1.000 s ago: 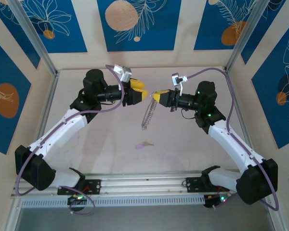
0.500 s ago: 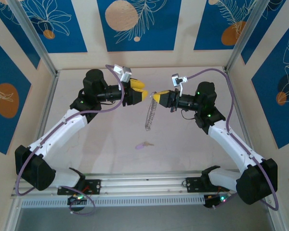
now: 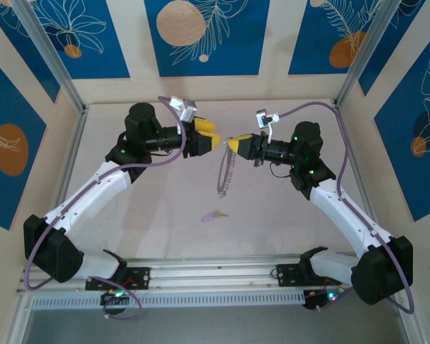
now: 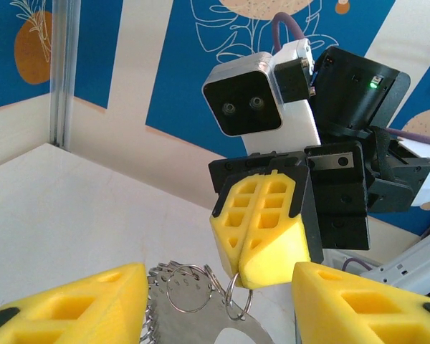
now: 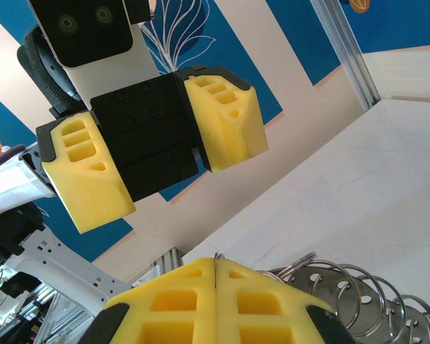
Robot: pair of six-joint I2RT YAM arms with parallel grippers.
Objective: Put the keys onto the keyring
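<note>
**Ring** (image 3: 224,175): thin grey hoop fringed with small silver loops.
- It is pinched at its top edge by the right jaws and hangs below them, between the two arms, over the middle of the surface (image 3: 150,215).
- From above it reads as a narrow, near edge-on strip. Its lower end hangs clear of the surface.
- The left wrist view shows the ring (image 4: 193,308) as a flat plate and several loops low in frame.
- In the right wrist view its loops (image 5: 344,290) fan out just beside the closed pads.

**Key** (image 3: 213,216): small, with a lilac head and a short brassy-tan blade.
- It lies flat on the surface, nearer the arm bases than the ring.
- It is well apart from the ring and from both jaws.

**Right jaws**: closed on the ring's top.
- The yellow pads (image 5: 165,308) are pressed together.
- The right arm (image 3: 344,208) reaches in from the right side.

**Left jaws**: open, gripping nothing.
- The yellow pads (image 4: 64,304) stop just short of the ring's top.
- They face the tips of the right pads (image 4: 261,236) head-on.
- One left pad sits just beside the loops.
- The left arm (image 3: 93,190) reaches in from the left side.

**Surround**: blue and cream panels (image 3: 201,36) printed with leaves and orange discs, plus metal frame posts (image 3: 46,50) at the corners.
</note>
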